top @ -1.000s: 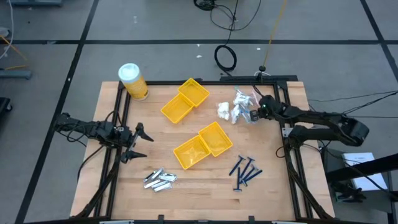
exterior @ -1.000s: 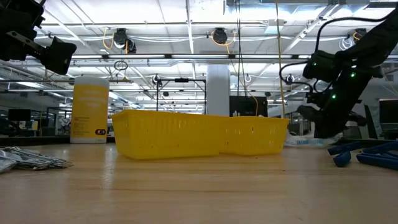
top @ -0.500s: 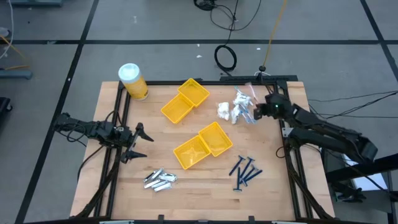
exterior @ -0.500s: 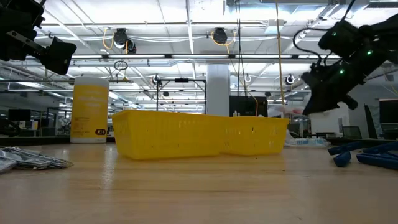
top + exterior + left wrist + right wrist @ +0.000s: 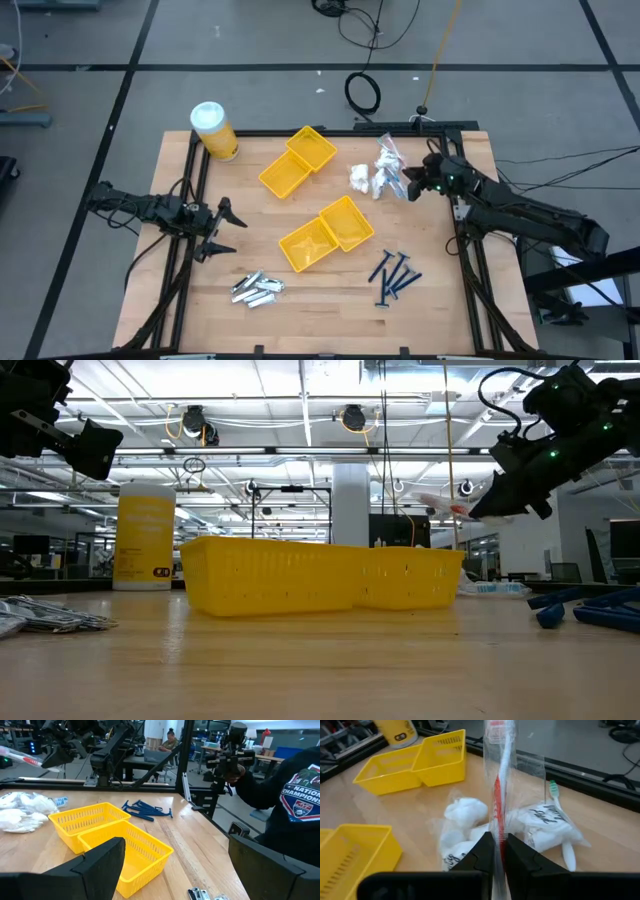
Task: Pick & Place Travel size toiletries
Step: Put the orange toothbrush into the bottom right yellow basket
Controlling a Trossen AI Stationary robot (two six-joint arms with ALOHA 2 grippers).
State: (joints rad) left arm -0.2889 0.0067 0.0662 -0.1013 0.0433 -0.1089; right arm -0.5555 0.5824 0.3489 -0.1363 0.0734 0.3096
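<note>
Clear-wrapped toothbrush [image 5: 501, 775], white with a red band, is pinched in the right gripper [image 5: 498, 851]; the jaws are closed tight on its lower part and it stands up out of them. In the low view the same toothbrush [image 5: 440, 504] is well above the desk [image 5: 300, 295], tilted, sticking out from the right gripper [image 5: 478, 510]. From above, the right gripper [image 5: 412, 187] hovers at the right edge of the white packet pile [image 5: 372, 175], on the far right part of the desk.

White crinkly packets [image 5: 462, 825] lie on the wood beneath the held item, and another toothbrush with a green head [image 5: 559, 820] rests among them.

Dark-blue razor sticks [image 5: 393, 275] sit in a loose heap near the right front corner. Silver-grey nail clippers lie at the left front, apart from everything else.

Two pairs of yellow trays: one pair [image 5: 297, 161] at the far centre, the other [image 5: 326, 234] at mid-desk. I cannot make out anything inside any of the compartments. Yellow jar with white lid [image 5: 213, 130] stands at the far left corner.

Left gripper [image 5: 222, 230] waits at the left edge of the desk, raised, jaws spread wide with nothing between them. A person in a dark printed sweatshirt [image 5: 295, 795] stands beyond the desk in the left wrist view.
</note>
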